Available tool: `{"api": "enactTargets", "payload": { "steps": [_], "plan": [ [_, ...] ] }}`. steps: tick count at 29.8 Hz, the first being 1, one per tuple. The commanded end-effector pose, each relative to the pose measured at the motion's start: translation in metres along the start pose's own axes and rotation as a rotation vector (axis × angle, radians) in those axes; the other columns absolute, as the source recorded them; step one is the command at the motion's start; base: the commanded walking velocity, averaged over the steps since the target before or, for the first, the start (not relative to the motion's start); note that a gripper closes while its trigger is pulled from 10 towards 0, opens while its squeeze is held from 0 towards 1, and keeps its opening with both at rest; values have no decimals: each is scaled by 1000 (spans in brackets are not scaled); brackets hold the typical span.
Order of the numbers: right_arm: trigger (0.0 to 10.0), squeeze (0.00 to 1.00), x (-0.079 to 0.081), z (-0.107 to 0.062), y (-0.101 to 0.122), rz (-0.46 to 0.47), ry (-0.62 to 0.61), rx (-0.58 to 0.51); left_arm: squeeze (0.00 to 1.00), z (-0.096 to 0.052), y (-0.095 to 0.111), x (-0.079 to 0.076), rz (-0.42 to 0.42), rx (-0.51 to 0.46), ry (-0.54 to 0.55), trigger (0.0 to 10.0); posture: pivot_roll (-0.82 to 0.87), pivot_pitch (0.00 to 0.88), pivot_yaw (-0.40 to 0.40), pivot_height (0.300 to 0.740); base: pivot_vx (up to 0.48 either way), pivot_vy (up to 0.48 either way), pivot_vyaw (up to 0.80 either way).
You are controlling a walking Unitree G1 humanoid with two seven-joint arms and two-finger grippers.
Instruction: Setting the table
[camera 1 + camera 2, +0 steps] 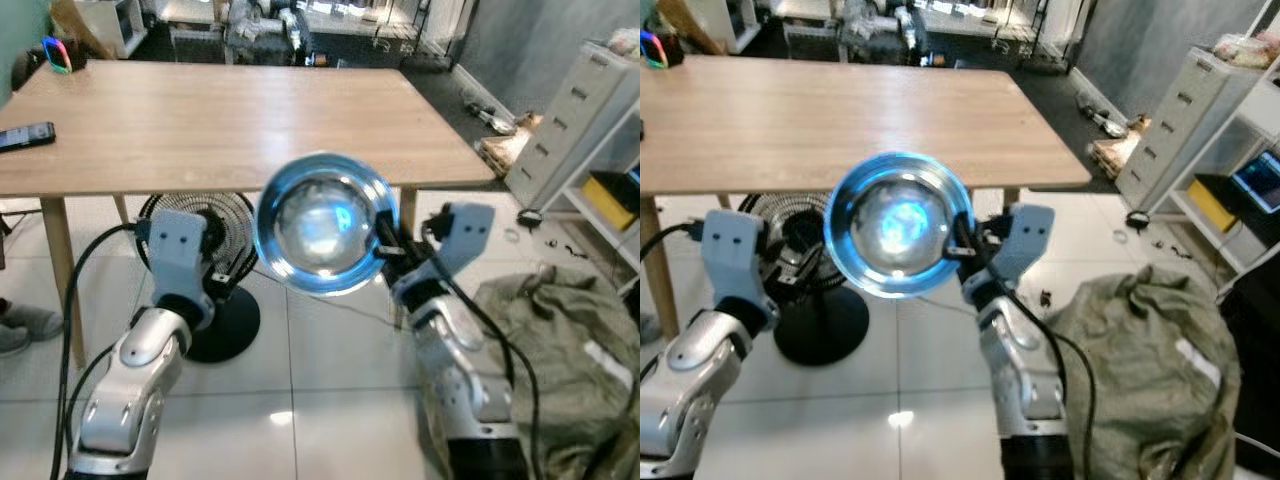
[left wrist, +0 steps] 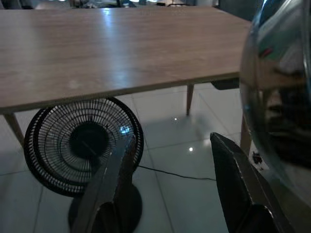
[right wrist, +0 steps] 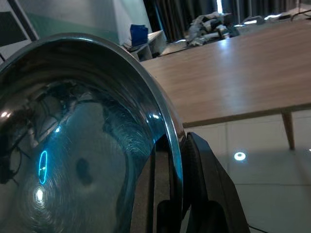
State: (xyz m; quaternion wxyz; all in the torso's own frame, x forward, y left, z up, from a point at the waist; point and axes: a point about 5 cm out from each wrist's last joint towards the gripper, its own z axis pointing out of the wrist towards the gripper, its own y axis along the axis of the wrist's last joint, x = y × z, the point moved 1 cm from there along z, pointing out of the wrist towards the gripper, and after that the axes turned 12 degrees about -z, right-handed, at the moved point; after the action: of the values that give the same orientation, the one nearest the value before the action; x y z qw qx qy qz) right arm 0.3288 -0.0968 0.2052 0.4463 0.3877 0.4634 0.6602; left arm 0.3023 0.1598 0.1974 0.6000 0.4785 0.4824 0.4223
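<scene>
A shiny steel bowl hangs in the air just before the near edge of the wooden table. My right gripper is shut on the bowl's right rim; in the right wrist view one black finger lies outside the rim and the other inside the steel bowl. My left gripper stands open to the left of the bowl with nothing between its fingers. The left arm is raised beside the bowl, whose steel side appears in the left wrist view.
A black floor fan stands under the table's near edge. A phone lies at the table's left, a coloured ring object at its far left corner. An olive cloth heap lies on the floor at right, near white drawers.
</scene>
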Motion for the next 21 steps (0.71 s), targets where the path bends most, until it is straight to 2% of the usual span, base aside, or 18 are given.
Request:
{"api": "enactTargets", "payload": {
  "steps": [1, 21],
  "plan": [
    [10000, 0, -7, -2, 5, 1, -21, -22, 0, 0, -2, -5, -11, 8, -16, 10000, 17, 50, -12, 740, 461, 0, 0],
    [10000, 0, -8, -1, 7, -2, -23, -28, 0, 0, 2, -3, -11, -3, -5, 10000, 24, 58, -14, 740, 461, 0, 0]
  ]
}}
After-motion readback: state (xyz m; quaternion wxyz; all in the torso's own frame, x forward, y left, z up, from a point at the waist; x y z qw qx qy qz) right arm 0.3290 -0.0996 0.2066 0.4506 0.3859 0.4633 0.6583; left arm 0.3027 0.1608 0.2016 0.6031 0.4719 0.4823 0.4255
